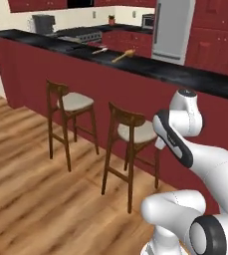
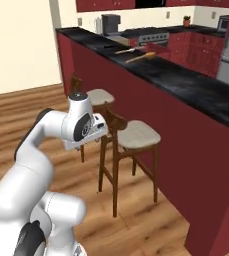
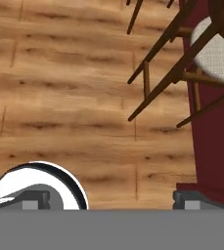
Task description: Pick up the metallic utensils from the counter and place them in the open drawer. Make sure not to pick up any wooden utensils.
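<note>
Two wooden stools stand on plank flooring before the counter, glossy black stone over dark red panels; a tan wooden spoon lies on top, a smaller pale utensil just beside it. From the right, the spoon lies far along the counter. Looking down, the gripper hangs over bare floor, fingers spread wide, holding nothing.

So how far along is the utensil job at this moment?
Nothing looks done yet. The utensils, a wooden spoon and a paler one beside it, lie on the counter, far from the arm. Nothing is in hand: the fingers stand wide apart over the wooden floor near a stool. Approaching, sorting, picking and placing remain.
</note>
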